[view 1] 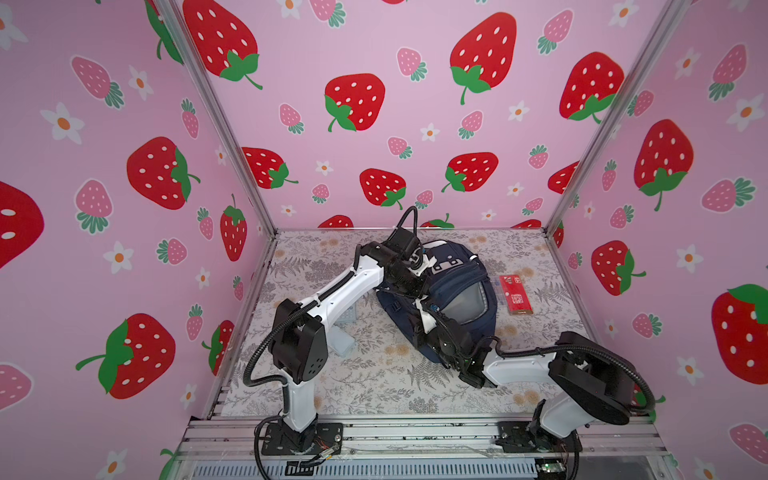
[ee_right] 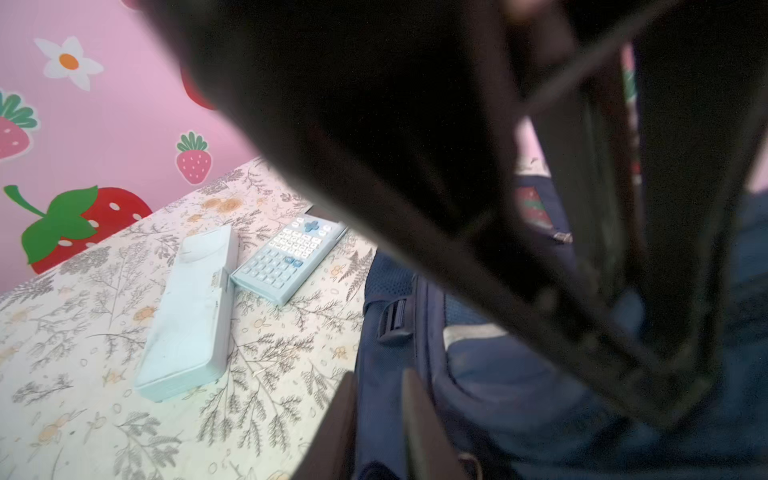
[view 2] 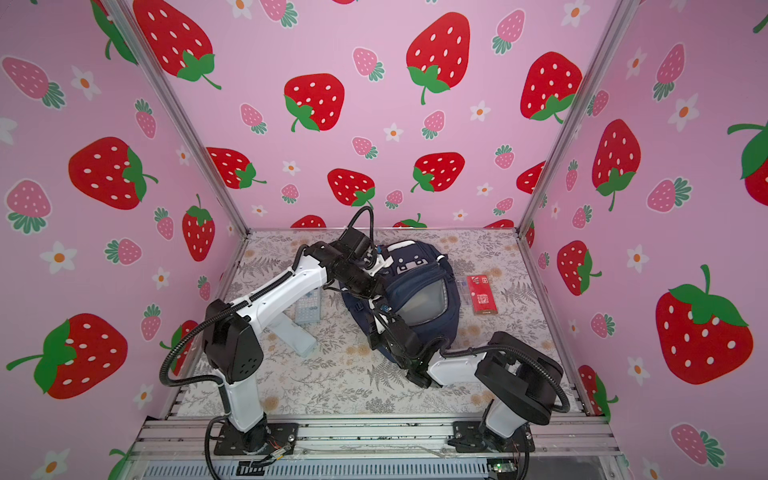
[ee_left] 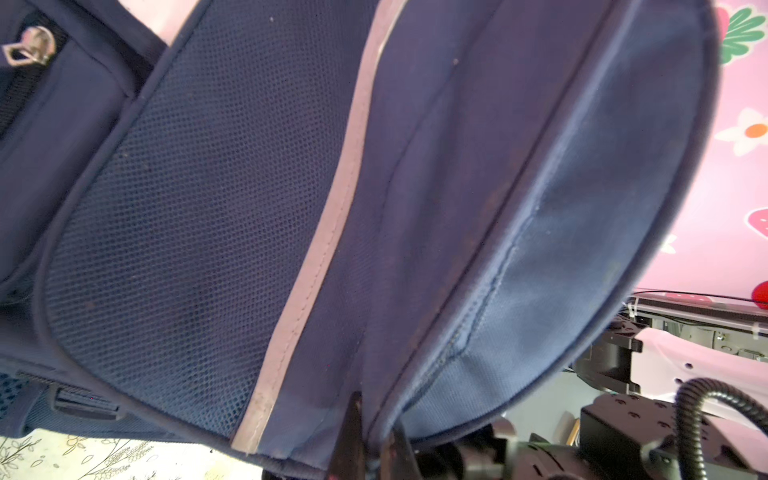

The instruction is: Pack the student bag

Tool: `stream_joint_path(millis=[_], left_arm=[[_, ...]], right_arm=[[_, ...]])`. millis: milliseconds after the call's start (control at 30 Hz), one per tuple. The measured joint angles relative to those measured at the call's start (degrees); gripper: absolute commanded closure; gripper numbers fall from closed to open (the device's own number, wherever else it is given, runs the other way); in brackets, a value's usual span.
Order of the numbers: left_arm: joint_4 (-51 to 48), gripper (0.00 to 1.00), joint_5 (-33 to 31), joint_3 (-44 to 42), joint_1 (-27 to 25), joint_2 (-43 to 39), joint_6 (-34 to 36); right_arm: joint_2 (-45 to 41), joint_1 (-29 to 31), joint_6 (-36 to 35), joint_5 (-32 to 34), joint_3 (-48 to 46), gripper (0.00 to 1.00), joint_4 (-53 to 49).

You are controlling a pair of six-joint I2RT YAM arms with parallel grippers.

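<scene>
- While the left end effector (ee_left: 374,415) pinches its rim, the student bag (view 1: 451,282) lies open on the counter (view 1: 374,374).
- Right end effector (ee_right: 379,376): jaws slightly apart; grip cannot be told.
- Unpacked: pencil case (ee_right: 187,316), calculator (ee_right: 286,257), red packet (view 1: 515,295).

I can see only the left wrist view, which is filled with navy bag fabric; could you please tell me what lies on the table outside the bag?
Observer: A red box lies flat on the table, right of the student bag in both top views.
Operator: Thank you; is anything on its other side?
Observer: A pale-blue pencil case and a calculator lie close together there.
Operator: Where is the right gripper?
Observer: At the bag too, navy fabric showing between its fingers.
</scene>
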Motion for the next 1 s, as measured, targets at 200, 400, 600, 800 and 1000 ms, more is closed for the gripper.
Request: stream_joint_path(millis=[200,400,600,800,1000], left_arm=[[5.38,1.00,-3.37,-8.79,0.46,-6.27,4.55],[6.45,1.00,-8.59,-13.03,0.33,-6.86,9.11],[6.51,1.00,-14.10,-15.82,-0.26,-6.84,13.75],[6.56,0.63,-15.32,-16.39,-0.55,-7.56,15.17],[5.46,0.01,-17.03,-16.37,-0.33,-11.32,12.31]], right_arm=[[-11.67,2.10,2.38,0.17,-1.46,0.35,-12.57],[-34.45,2.23,7.32,3.54,-4.37,0.24,-29.35],[-44.11,-1.40,15.12,11.15,1.25,0.12,-51.82],[-33.11,-12.31,23.76,12.70,14.36,0.00,-68.72],[-29.11,-20.02,26.77,10.49,15.39,0.00,-73.33]])
